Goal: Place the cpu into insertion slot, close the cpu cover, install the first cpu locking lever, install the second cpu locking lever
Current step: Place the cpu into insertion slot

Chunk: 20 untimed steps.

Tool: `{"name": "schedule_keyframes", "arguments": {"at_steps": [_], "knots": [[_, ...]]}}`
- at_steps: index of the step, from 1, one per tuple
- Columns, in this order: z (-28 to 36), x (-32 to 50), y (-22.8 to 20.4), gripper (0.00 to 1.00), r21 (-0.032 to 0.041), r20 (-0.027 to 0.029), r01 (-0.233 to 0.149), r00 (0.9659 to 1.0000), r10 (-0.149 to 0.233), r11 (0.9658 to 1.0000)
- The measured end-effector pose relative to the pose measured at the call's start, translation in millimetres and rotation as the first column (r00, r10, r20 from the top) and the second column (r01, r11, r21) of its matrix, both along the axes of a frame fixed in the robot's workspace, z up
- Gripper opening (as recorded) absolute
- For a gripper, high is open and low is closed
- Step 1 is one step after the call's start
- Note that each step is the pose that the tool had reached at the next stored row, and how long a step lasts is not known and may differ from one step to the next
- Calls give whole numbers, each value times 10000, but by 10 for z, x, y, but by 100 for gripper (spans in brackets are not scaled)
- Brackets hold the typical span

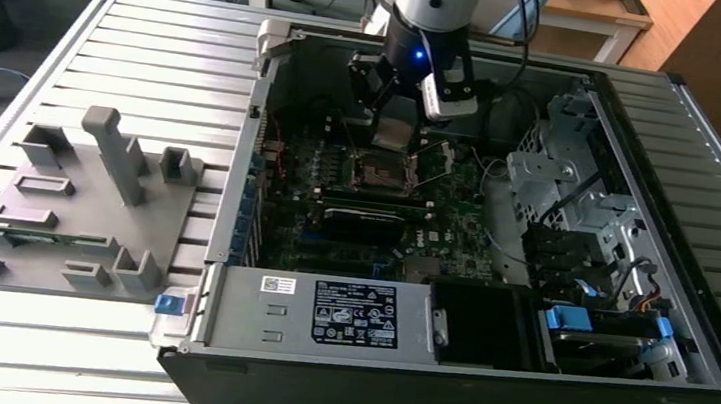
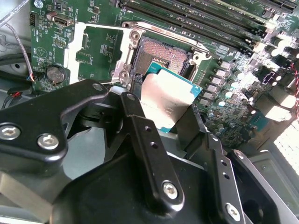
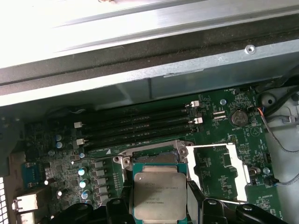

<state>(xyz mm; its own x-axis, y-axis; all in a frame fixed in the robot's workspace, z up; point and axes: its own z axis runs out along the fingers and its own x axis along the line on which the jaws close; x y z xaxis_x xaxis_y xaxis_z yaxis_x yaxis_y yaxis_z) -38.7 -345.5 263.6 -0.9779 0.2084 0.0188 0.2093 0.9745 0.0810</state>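
Observation:
My gripper (image 1: 395, 133) is shut on the cpu (image 2: 164, 99), a flat silver-grey chip on a green edge, held by two opposite sides between the black fingers (image 2: 140, 122). The cpu hangs just above the insertion slot (image 2: 164, 55), a square socket with a pin field and a silver rim, and overlaps its near edge in both wrist views. The cpu cover (image 2: 96, 52) is swung open and lies flat beside the slot. In the first wrist view, the cpu (image 3: 159, 190) hides most of the insertion slot (image 3: 154, 155), with the cpu cover (image 3: 219, 169) beside it.
The motherboard lies inside an open computer case (image 1: 255, 131) on a slatted metal table (image 1: 148, 49). Long black memory slots (image 3: 135, 126) run beside the socket. A power supply (image 1: 322, 314) and a drive cage (image 1: 564, 183) stand near. A grey fixture tray (image 1: 79, 203) sits at the exterior view's left.

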Motion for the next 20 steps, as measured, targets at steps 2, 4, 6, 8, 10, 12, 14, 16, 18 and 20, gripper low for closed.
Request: {"name": "schedule_keyframes", "arguments": {"at_steps": [2,4,6,8,10,12,14,16,18,20], "knots": [[-9,0,0,54,-1,-1,343,9994,-343,9994],[-19,0,0,54,-1,-1,701,9975,-701,9975],[-28,0,0,54,-2,-1,1060,9944,-1060,9944],[-38,0,0,54,-1,-1,1427,9898,-1427,9898],[-47,0,0,54,-1,-1,1782,9840,-1782,9840],[-56,0,0,54,-2,-1,2149,9766,-2149,9766],[-57,0,-1,54,-5,-3,2355,9719,-2355,9719],[-58,0,0,54,-2,-1,2359,9718,-2359,9718],[-58,0,0,54,-1,-1,2362,9717,-2362,9717],[-58,0,0,54,-1,-1,2364,9716,-2364,9716]]}}
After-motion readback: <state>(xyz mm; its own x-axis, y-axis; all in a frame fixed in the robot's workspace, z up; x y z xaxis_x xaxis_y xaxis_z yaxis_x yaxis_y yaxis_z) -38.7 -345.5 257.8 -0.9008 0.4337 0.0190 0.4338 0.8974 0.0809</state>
